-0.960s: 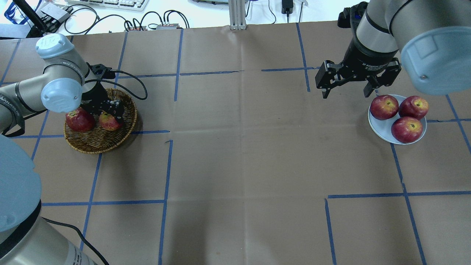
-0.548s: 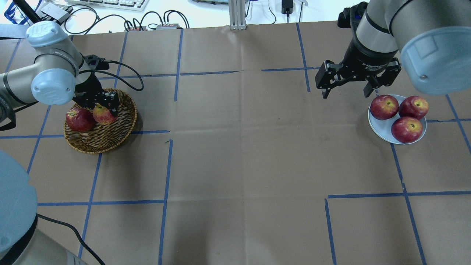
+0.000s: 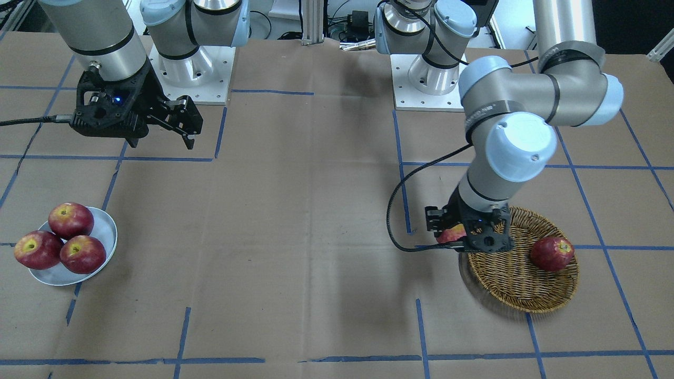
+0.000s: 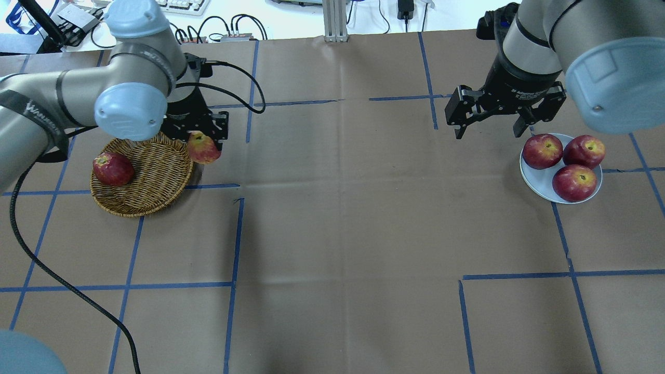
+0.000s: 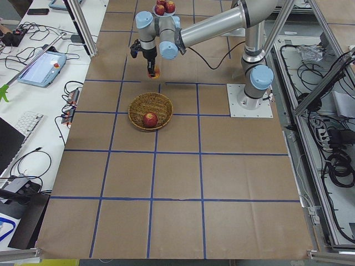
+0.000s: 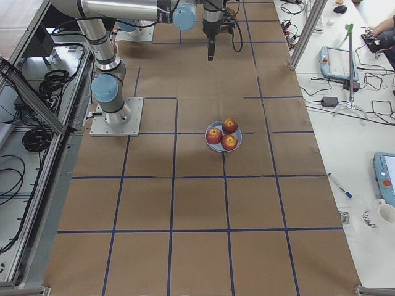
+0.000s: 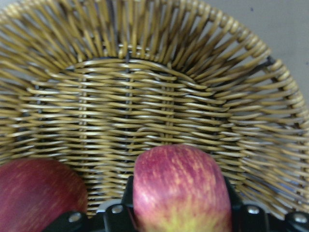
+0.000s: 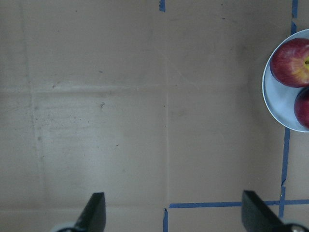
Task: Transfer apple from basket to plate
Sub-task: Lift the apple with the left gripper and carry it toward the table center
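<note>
My left gripper (image 4: pixel 200 139) is shut on the pinkish-red, yellow-streaked apple (image 4: pixel 204 150) and holds it above the table just past the right rim of the wicker basket (image 4: pixel 150 200). The front view shows the apple (image 3: pixel 449 235) at the basket's (image 3: pixel 518 295) edge. The left wrist view shows the apple (image 7: pixel 179 188) between the fingers, with the basket (image 7: pixel 169 96) behind it. The pale plate (image 4: pixel 540 181) is at the far right and holds three red apples. My right gripper (image 4: pixel 488 134) is open and empty, hovering just left of the plate.
One darker red apple (image 4: pixel 112 169) lies in the basket's left side. Blue tape lines cross the brown paper table. The left arm's black cable (image 4: pixel 234 78) loops above the table beside its gripper. Cables and keyboards lie beyond the far table edge.
My left gripper has lifted the streaked apple out of the basket and carried it right, past the basket's rim. The right arm has not moved.
</note>
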You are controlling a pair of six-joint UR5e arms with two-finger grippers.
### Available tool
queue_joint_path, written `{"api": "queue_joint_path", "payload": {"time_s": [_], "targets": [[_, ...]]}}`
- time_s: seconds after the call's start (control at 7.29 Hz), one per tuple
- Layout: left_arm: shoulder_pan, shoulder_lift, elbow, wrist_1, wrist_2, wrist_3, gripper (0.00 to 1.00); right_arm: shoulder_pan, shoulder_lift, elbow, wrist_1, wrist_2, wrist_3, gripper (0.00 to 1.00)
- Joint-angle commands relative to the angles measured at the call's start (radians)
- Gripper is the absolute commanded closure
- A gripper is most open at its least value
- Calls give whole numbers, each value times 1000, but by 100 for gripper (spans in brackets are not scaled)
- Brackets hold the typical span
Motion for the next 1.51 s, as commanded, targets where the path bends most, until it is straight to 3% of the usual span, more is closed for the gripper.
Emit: {"api": "queue_joint_path", "payload": {"time_s": [0.0, 0.27, 0.69, 1.37], "targets": [[-218, -23, 4, 13, -12, -310, 100, 0, -1, 2, 0, 0, 0, 0], [-324, -136, 50, 108, -28, -431, 99, 0, 0, 3, 0, 0, 0, 0], [-365, -290, 172, 140, -45, -454, 99, 0, 0, 3, 0, 1, 0, 0], [-365, -335, 177, 188, -50, -438, 94, 0, 0, 3, 0, 0, 0, 0]]}}
